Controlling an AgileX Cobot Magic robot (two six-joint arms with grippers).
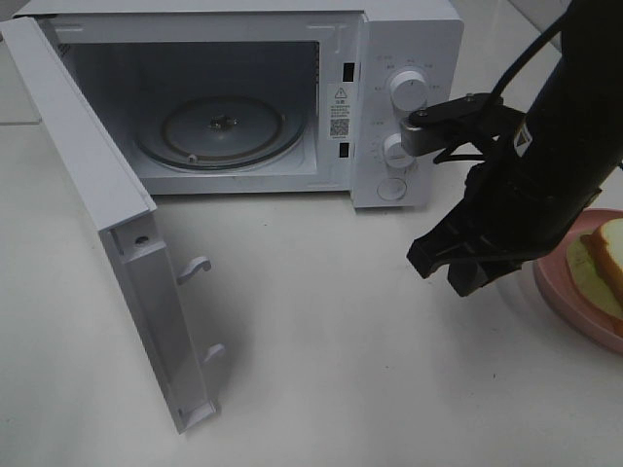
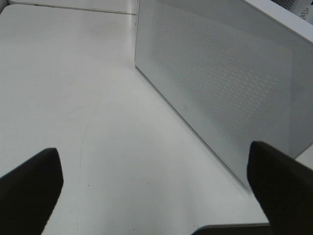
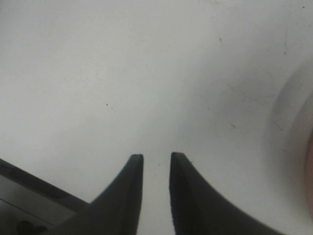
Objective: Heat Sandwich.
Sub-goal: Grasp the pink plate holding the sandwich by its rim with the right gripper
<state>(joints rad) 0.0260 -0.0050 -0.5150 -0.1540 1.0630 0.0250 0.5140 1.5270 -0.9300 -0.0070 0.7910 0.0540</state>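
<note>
Exterior high: one sandwich (image 1: 611, 255), one plate (image 1: 576, 319), one microwave (image 1: 409, 58); right jaws barely parted, left jaws wide, both empty.

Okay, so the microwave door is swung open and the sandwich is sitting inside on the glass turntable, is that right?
No. The microwave door is swung open, but the sandwich is sitting outside on the pink plate at the right edge of the scene, not on the glass turntable, which carries nothing. The exterior high view shows it.
</note>
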